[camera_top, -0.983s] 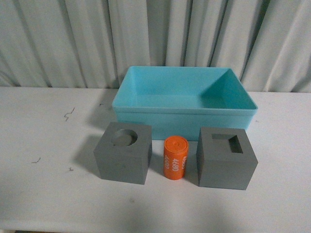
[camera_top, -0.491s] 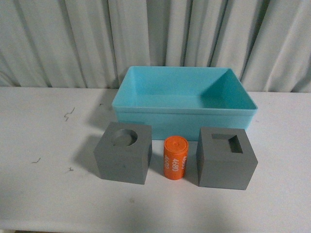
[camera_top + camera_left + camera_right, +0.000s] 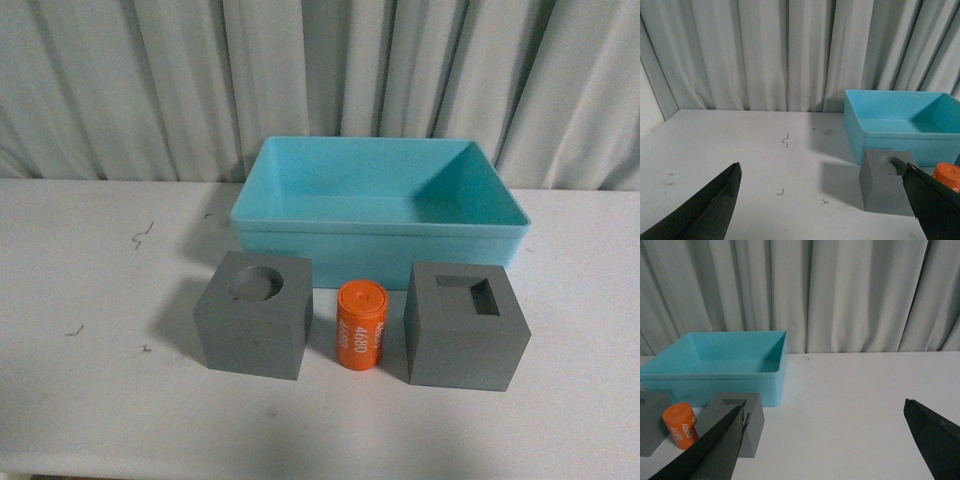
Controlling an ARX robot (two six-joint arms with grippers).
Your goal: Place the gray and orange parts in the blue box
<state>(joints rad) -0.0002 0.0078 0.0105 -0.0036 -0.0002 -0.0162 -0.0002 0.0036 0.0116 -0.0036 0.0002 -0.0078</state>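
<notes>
Gray cube with round recess (image 3: 252,330): we log it on the white table (image 3: 90,300), at the robot's left end of a row of three parts. It stands flat with the recess facing up.

Orange cylinder (image 3: 361,327): we place it in the middle of the row, between the two cubes. It stands on end, is shorter than either cube, and has 4680 printed down its side. A strip of bare table shows on each side of it, so it touches neither neighbour.

Gray cube with rectangular recess (image 3: 465,335): we list it at the right end of the row. It stands flat with the recess facing up, and the recess is set toward the back of the top face.

Blue box (image 3: 380,255): we record it just behind the row with its open top up and its long front wall facing the three parts. All three parts sit outside it, on the table before that wall.

Left gripper (image 3: 820,210): we note it open, its two dark fingers (image 3: 705,210) spread wide above the table. In its wrist view the round-recess cube, the top of the cylinder and a corner of the box lie ahead.

Right gripper (image 3: 820,447): we note it open as well, its fingers (image 3: 705,450) spread wide over the table. The rectangular-recess cube, the cylinder and the box lie ahead of it.

Curtain (image 3: 150,90): pale and pleated, it hangs behind the table.

Scuffs (image 3: 143,233): we count a few small dark marks on the tabletop, left of the box.
</notes>
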